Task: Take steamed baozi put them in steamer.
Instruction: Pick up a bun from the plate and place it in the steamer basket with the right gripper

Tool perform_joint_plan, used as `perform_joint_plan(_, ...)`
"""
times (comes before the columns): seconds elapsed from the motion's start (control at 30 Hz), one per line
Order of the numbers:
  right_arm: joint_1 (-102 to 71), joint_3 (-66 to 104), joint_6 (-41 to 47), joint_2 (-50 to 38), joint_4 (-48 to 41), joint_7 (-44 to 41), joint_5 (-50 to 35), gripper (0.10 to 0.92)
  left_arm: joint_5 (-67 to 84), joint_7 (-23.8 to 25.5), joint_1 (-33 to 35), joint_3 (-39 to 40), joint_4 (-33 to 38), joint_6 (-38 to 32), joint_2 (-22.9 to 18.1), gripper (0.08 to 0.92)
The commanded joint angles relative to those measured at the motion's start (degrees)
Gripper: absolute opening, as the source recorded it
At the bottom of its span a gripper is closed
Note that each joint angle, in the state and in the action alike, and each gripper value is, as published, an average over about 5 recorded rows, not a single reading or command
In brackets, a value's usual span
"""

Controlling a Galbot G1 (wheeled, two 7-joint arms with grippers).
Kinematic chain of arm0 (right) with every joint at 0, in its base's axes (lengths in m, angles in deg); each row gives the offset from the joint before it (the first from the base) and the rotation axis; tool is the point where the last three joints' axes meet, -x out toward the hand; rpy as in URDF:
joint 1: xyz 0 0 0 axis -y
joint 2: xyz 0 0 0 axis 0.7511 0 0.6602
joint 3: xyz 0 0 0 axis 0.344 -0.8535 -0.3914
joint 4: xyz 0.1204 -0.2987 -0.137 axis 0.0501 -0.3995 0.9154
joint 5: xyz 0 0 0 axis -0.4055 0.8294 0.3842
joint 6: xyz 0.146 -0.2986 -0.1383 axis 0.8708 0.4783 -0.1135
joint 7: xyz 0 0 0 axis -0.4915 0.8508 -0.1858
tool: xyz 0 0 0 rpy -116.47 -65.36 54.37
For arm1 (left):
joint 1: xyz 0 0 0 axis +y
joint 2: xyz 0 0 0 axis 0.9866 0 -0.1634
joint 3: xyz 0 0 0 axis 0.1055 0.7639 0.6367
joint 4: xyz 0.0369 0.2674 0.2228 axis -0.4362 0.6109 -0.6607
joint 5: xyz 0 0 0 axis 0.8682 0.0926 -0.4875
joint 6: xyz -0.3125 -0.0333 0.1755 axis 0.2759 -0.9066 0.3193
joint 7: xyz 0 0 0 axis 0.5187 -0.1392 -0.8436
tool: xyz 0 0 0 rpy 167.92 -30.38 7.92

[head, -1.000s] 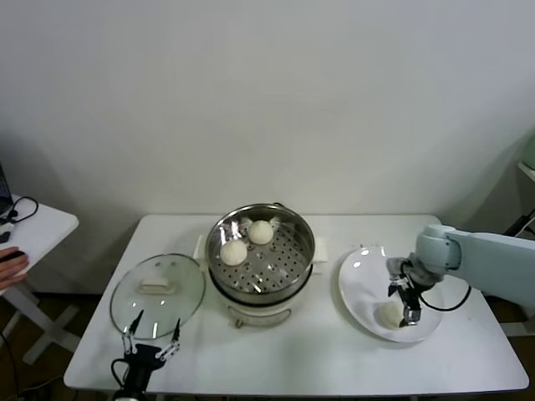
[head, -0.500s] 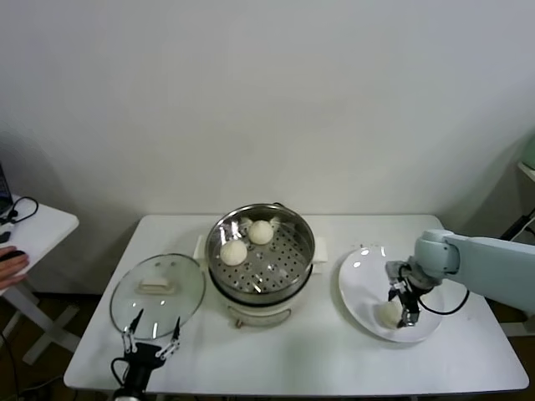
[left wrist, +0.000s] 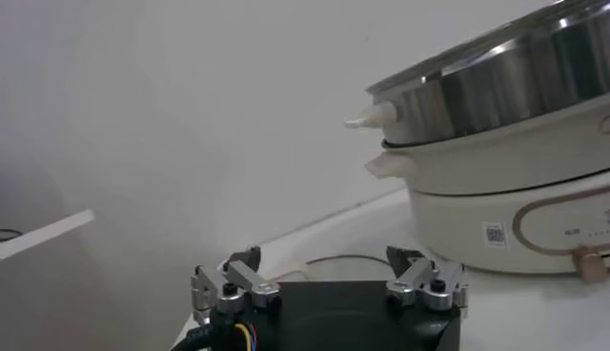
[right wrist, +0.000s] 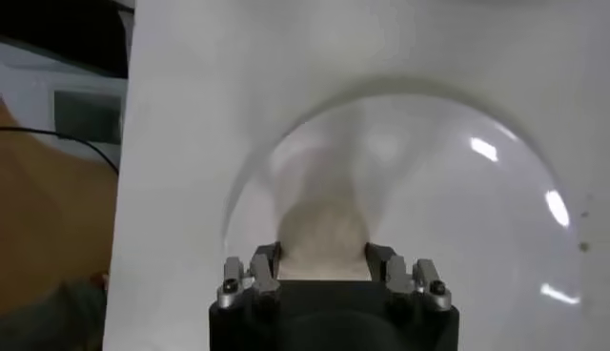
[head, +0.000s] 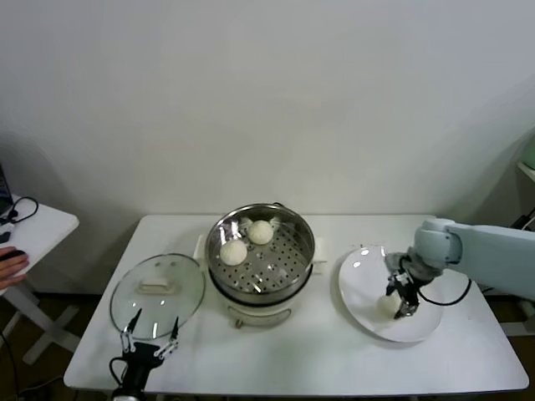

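Head view — right gripper (head: 399, 302) pinches a baozi (head: 387, 307) just above the plate (head: 361, 276); left gripper (head: 150, 346) spread, idle.

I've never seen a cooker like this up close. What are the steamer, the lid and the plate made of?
The steamer looks like polished stainless steel: mirror-bright wall, perforated tray, on a cream base, probably plastic. The lid seems clear glass, since the table shows through it, with a white handle. The plate looks glossy white, likely ceramic or melamine, with sharp light glints.
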Motion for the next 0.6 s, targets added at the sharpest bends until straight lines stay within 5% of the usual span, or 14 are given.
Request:
perform_joint_plan(0.03, 33.07, -14.89, -8.05, 5.25, 7.01, -6.03, -4.32, 0.611, -0.09, 0.05, -0.06, 0.08, -0.03, 0.08, 0.12, 0.823)
perform_joint_plan(0.27, 38.52, -6.70, -16.01, 12.52, 7.27, -7.33, -5.56, 0.611, -0.21, 0.09, 0.07, 0.12, -0.02, 0.12, 0.32, 0.823)
perform_joint_plan(0.6, 31.09, 6.24, -24.14, 24.45, 15.89, 2.53, 1.30, 0.590, -0.60, -0.30, 0.54, 0.24, 0.42, 0.51, 0.04, 0.823)
